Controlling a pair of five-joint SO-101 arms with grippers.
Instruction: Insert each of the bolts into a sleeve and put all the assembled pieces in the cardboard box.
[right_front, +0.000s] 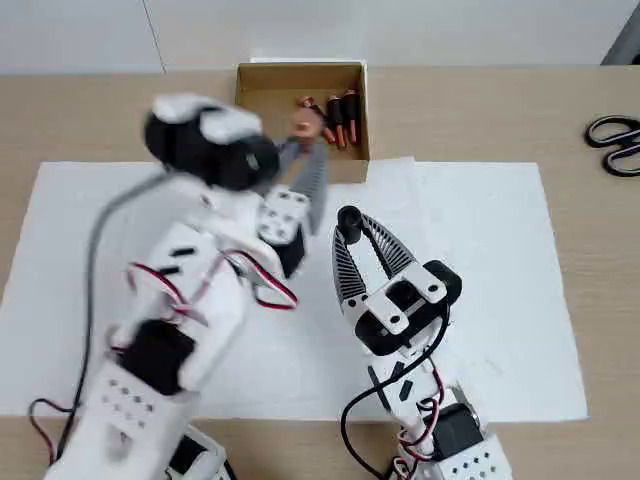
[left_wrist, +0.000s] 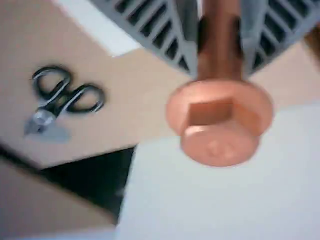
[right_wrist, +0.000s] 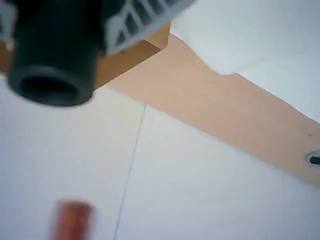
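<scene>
1. 2 white robot arms are standing side by side at a tan wooden table (right_front: 480, 110), over a white paper sheet (right_front: 500, 300).
2. The left gripper (right_front: 305, 142) is hanging at the near wall of the open brown cardboard box (right_front: 252, 95) at the far edge of the sheet.
3. The left gripper is clenching a copper-coloured bolt with a flanged hexagonal head (left_wrist: 220, 125). Its grey ribbed fingers (left_wrist: 150, 30) are pressing on the shank from both sides, and the head is sticking out past the fingertips.
4. From above, the bolt head (right_front: 303, 127) is showing over the box opening, just inside the near wall.
5. The right gripper (right_front: 355, 230) is hovering over the middle of the sheet, near the box but clear of it, and pointing toward it.
6. The right gripper is grasping a short black cylindrical sleeve (right_front: 348, 221) at its fingertips. The sleeve's open bore (right_wrist: 47, 85) is facing outward.
7. Several assembled black-and-copper pieces (right_front: 338, 118) are lying in the right part of the box.
8. Black-handled scissors (right_front: 615, 142) are lying on the bare table, well apart from both arms.
</scene>
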